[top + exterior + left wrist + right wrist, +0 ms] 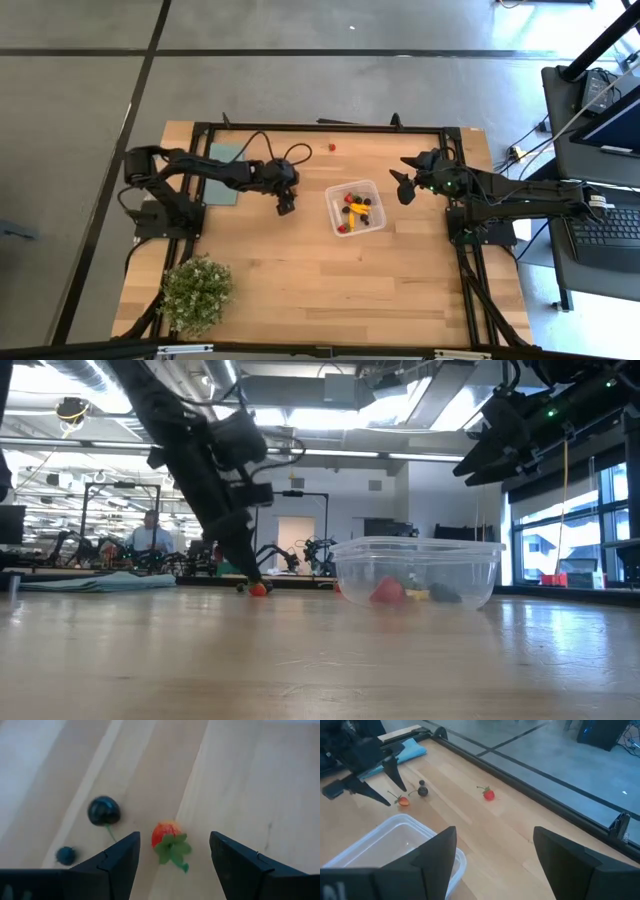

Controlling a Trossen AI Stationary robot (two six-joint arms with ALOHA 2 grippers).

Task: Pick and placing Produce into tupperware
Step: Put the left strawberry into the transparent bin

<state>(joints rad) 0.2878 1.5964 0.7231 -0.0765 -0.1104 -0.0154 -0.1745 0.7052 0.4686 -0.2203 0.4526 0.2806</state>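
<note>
My left gripper (174, 840) is open and low over the table, left of the tupperware (356, 207). Its fingers stand on either side of a small red strawberry with green leaves (167, 839) without touching it. A dark cherry with a stem (104, 811) and a smaller dark berry (65, 855) lie just beside it. Another red piece (489, 795) lies alone near the table's far edge. The clear square tupperware (415, 570) holds several red, yellow and dark pieces. My right gripper (403, 186) is open and raised, right of the tupperware.
A bushy potted plant (196, 292) stands at the table's near left corner. A flat teal rectangle (225, 165) lies at the far left under the left arm. A black frame rail (520, 780) runs along the table's far edge. A person (150, 538) sits far behind.
</note>
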